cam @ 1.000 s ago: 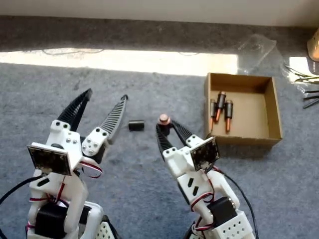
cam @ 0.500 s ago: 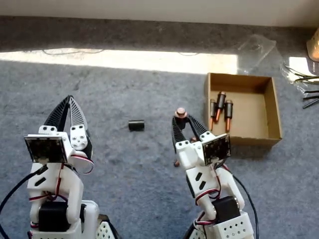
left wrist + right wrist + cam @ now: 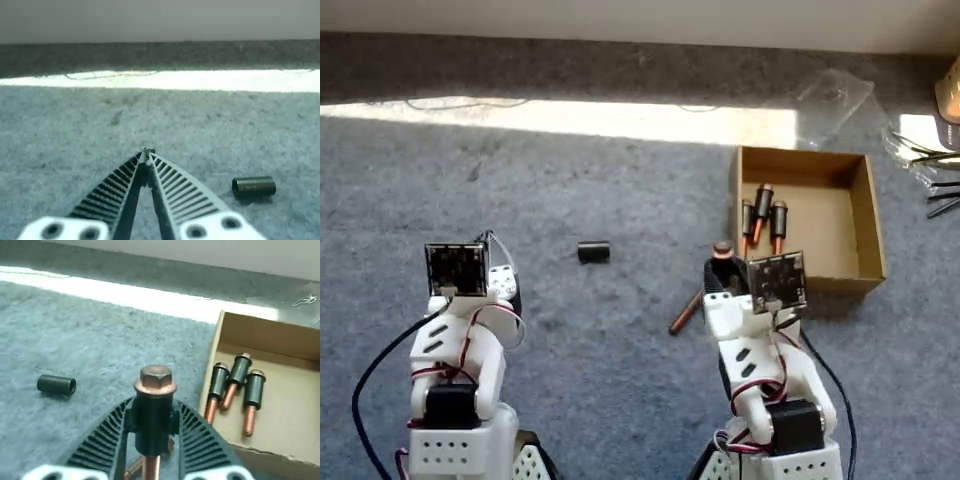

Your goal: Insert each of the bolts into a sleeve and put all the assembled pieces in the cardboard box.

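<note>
My right gripper [image 3: 723, 270] is shut on an assembled piece [image 3: 153, 415]: a copper bolt with a hex head, standing upright in a black sleeve. It is just left of the cardboard box [image 3: 802, 156], near the box's front corner. Three assembled pieces [image 3: 762, 222] lie inside the box [image 3: 280, 335]. One loose black sleeve [image 3: 593, 252] lies on the carpet between the arms, and it is also in the left wrist view [image 3: 254, 186] and the right wrist view [image 3: 56, 385]. A bare copper bolt [image 3: 687, 312] lies on the carpet beside the right arm. My left gripper [image 3: 488, 241] is shut and empty [image 3: 146, 155], left of the sleeve.
Grey carpet covers the floor, with a bright sunlit strip [image 3: 570, 120] across the back. A clear plastic bag [image 3: 835, 92] lies behind the box. Thin cables [image 3: 932, 160] lie at the far right edge.
My left gripper has shut and drawn back toward its base. My right arm carried the assembled piece rightward toward the box, uncovering the bare bolt on the carpet.
</note>
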Tool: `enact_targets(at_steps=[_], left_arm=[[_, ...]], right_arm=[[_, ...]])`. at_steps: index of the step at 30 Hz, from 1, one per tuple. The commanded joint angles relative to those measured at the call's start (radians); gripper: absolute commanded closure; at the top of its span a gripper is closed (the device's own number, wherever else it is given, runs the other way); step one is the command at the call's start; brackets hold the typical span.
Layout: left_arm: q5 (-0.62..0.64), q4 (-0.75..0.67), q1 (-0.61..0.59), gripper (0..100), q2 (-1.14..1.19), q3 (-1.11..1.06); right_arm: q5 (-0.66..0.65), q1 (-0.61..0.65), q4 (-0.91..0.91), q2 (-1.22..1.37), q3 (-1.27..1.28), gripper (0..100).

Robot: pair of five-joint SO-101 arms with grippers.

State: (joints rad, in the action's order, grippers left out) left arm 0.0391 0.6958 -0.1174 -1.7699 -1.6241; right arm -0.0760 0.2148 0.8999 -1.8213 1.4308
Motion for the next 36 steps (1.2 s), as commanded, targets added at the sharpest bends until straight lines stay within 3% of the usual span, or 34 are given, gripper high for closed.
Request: enact_targets(at_steps=[1, 6, 10, 18, 24, 36], left_arm=[[-0.005, 0.008, -0.004, 99, -0.010, -0.030], [-0.005, 0.011, -0.005, 99, -0.010, -0.074], [-0.008, 0.040, -0.007, 99, -0.010, -0.073], [-0.009, 0.058, -0.008, 99, -0.010, -0.073], [-0.009, 0.058, -0.008, 99, -0.010, -0.073], [-0.009, 0.058, -0.010, 99, -0.010, -0.073]], right_arm=[[-0.017, -0.028, 0.065, 0.002, -0.191, 99.3], [-0.129, -0.033, 0.064, 0.064, -0.321, 99.4], [-0.172, -0.119, 0.050, 0.254, -0.401, 99.4], [-0.198, -0.305, -0.173, 0.763, -0.519, 99.4], [-0.198, -0.367, -0.341, 1.139, -0.602, 99.4], [-0.198, -0.404, -0.320, 1.828, -1.059, 99.4]])
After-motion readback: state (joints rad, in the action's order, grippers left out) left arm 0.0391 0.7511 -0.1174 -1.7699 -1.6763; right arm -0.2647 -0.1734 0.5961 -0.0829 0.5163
